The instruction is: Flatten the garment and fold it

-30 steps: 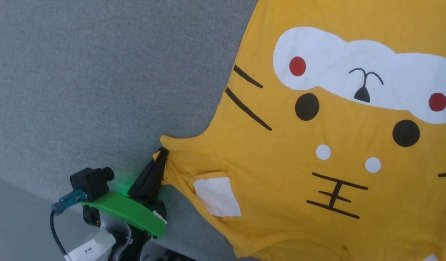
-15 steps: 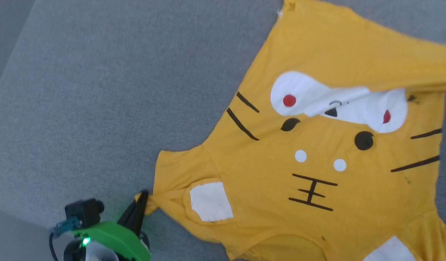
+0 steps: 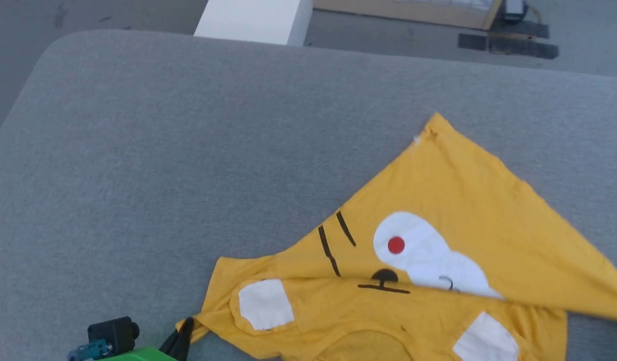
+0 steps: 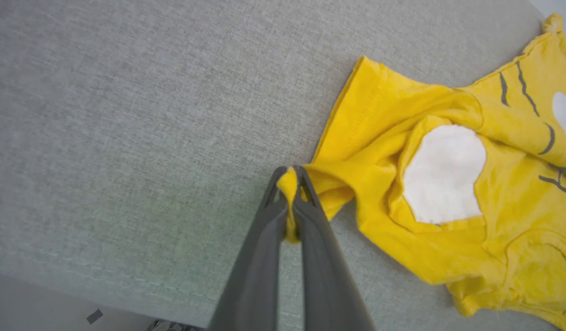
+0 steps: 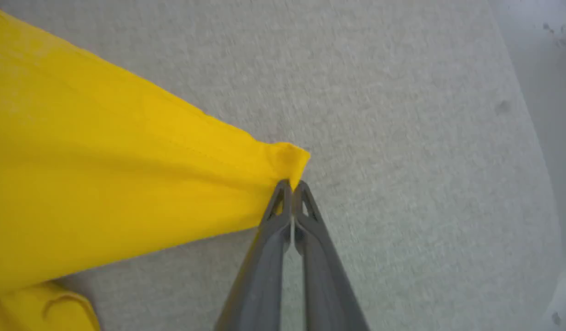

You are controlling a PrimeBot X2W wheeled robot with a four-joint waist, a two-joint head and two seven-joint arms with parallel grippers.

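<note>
The garment point(image 3: 463, 200) is laid on the grey padded surface point(image 3: 188, 150), over its near right part, with a broad yellow flap drawn across the printed face point(image 3: 413, 255) so that only part of it is seen. The left gripper point(image 4: 289, 177) is clamped on a bunched sleeve tip point(image 4: 328, 184) close to the surface's near edge. The right gripper point(image 5: 292, 186) is closed on a corner of the flap, which is pulled taut over the surface.
</note>
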